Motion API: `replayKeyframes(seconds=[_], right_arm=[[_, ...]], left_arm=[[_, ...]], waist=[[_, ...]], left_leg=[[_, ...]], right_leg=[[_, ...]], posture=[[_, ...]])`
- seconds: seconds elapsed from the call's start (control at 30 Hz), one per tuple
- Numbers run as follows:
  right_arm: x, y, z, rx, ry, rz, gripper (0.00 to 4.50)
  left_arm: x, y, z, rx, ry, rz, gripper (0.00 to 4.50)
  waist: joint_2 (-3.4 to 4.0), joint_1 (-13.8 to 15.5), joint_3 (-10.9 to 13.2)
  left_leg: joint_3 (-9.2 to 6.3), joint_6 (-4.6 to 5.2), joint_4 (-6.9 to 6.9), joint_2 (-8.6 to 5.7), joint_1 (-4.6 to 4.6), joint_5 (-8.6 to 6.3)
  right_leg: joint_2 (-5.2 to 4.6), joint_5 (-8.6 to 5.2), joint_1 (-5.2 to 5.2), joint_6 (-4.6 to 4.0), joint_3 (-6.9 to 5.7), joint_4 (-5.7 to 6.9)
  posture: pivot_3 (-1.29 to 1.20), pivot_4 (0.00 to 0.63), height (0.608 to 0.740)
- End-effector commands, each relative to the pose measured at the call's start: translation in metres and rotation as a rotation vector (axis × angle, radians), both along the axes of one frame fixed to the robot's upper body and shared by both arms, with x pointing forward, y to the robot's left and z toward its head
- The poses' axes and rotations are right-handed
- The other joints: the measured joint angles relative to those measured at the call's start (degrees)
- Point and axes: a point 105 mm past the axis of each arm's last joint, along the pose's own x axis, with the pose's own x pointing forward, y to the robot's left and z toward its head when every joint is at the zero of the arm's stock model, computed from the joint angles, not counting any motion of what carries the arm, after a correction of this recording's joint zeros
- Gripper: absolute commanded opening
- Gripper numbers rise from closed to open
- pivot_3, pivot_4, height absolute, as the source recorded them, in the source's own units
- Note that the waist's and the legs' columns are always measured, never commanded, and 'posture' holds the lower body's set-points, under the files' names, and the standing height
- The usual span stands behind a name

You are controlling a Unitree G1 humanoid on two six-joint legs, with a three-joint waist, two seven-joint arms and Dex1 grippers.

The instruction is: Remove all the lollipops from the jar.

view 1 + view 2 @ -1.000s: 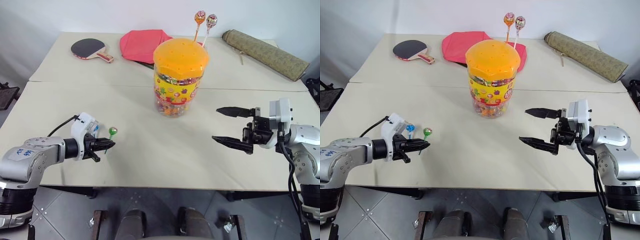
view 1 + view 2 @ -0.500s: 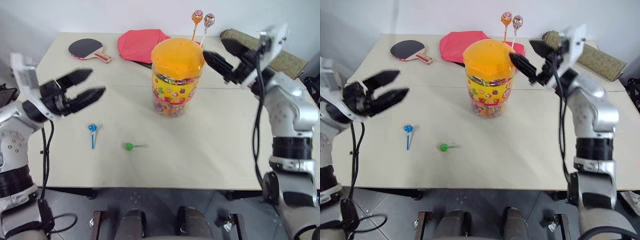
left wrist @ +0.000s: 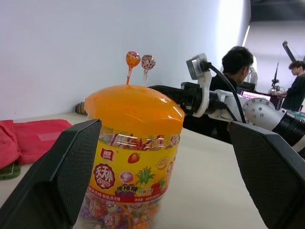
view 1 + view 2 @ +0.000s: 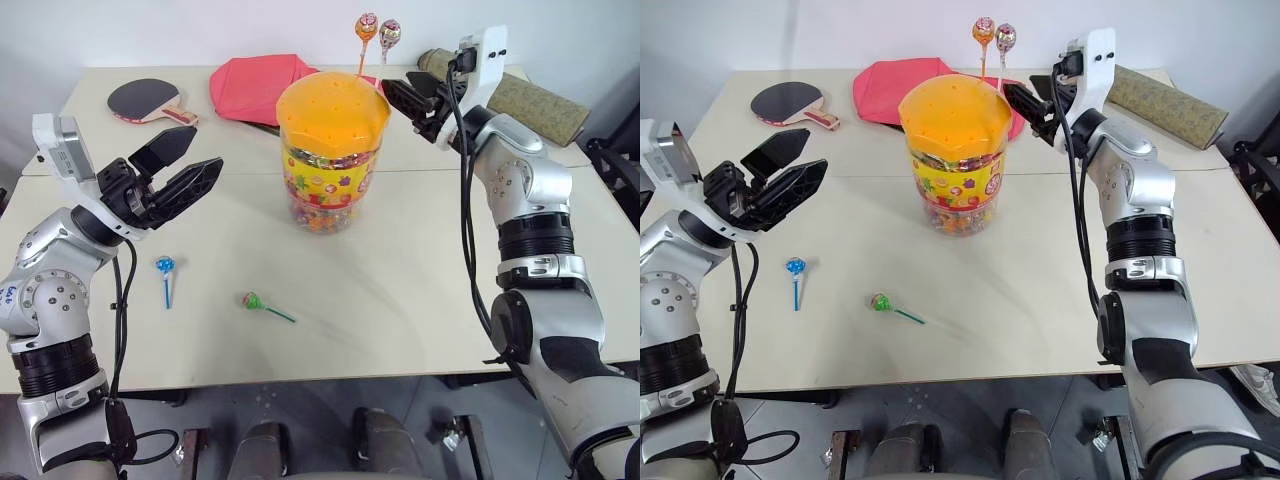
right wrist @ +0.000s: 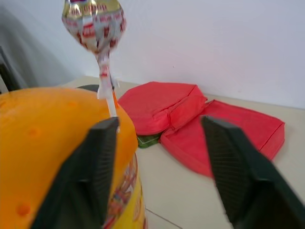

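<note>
Jar (image 4: 331, 155) upright near mid-counter (image 4: 420, 290), clear-walled, yellow-labelled, packed with wrapped sweets, capped by a domed orange lid (image 4: 332, 107) dotted with holes. Two lollipops planted in that lid at its far side: orange-wrapped one (image 4: 367, 24) and pink-wrapped one (image 4: 389, 32), sticks upright, heads just beside each other. Two more lying flat on the counter, nearer than the jar and to its left: blue-wrapped lollipop (image 4: 164, 266) well to the left, stick pointing toward the near edge; green-wrapped lollipop (image 4: 251, 299) closer to the jar's near side, stick trailing to the right. Blue and green well apart.

Left gripper (image 4: 178, 173) raised off the counter, left of the jar, pointed toward it, jaws released and spread wide, nothing between them. Right gripper (image 4: 400, 97) raised just right of the lid, aimed at the two standing sticks; jaws parted, the left one's tip in line with the pink lollipop's stick in the right wrist view, not clenched on it, no contact visible.

Beyond the jar: red pouch (image 4: 255, 86), paddle (image 4: 145, 98) to the far left, rolled mat (image 4: 520, 92) to the far right. People (image 3: 238, 62) in the background past the jar in the left wrist view.
</note>
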Motion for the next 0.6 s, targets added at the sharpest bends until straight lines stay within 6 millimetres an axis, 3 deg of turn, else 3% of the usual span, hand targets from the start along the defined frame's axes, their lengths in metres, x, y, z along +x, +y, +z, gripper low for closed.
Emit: replayKeyframes(seconds=[0.03,0.17,0.3,0.4,0.53,0.6], right_arm=[[-0.011,0.011,0.026,0.0,-0.098,0.059,1.34],[-0.014,0.015,0.027,-0.016,-0.115,0.094,0.06],[-0.011,0.003,0.031,0.007,-0.095,0.052,0.06],[-0.012,0.002,0.028,-0.024,-0.071,0.074,0.63],[-0.018,0.006,0.034,-0.043,-0.098,0.111,1.95],[-0.019,0.008,0.036,-0.04,-0.1,0.124,1.95]], left_arm=[[-0.01,0.003,0.012,-0.001,-0.067,0.002,4.5],[-0.011,0.002,0.012,0.0,-0.067,-0.011,4.5],[-0.01,0.003,0.015,0.001,-0.071,-0.008,4.5],[-0.01,0.002,0.015,0.004,-0.071,-0.013,4.5],[-0.01,0.0,0.014,0.009,-0.069,-0.021,4.5],[-0.009,0.0,0.014,0.009,-0.071,-0.021,4.5]], waist=[[0.0,-0.4,0.0],[0.0,-0.5,0.0],[0.0,-0.5,0.0],[0.0,-0.4,0.0],[0.0,-0.5,0.0],[0.0,-0.5,0.0]], left_leg=[[0.0,0.0,0.0,0.0,0.0,0.0],[0.0,0.0,-0.01,0.0,0.0,0.0],[-0.01,0.0,0.0,0.0,0.0,0.0],[-0.01,0.0,0.0,0.0,0.0,0.0],[0.0,0.0,-0.01,-0.01,0.0,0.0],[0.0,0.0,-0.02,0.0,0.0,0.0]], right_leg=[[0.0,0.0,0.0,0.0,0.0,0.0],[0.0,0.0,0.0,0.0,0.01,0.0],[0.0,0.0,0.01,0.0,0.02,0.0],[0.0,0.0,0.01,0.0,0.02,0.0],[0.0,0.0,0.0,0.0,0.03,-0.02],[0.0,0.0,0.0,0.0,0.03,-0.02]], posture=[[0.0,0.15,0.74],[0.0,0.15,0.74],[0.0,0.15,0.74],[0.0,0.15,0.74],[0.0,0.15,0.74],[0.0,0.15,0.74]])
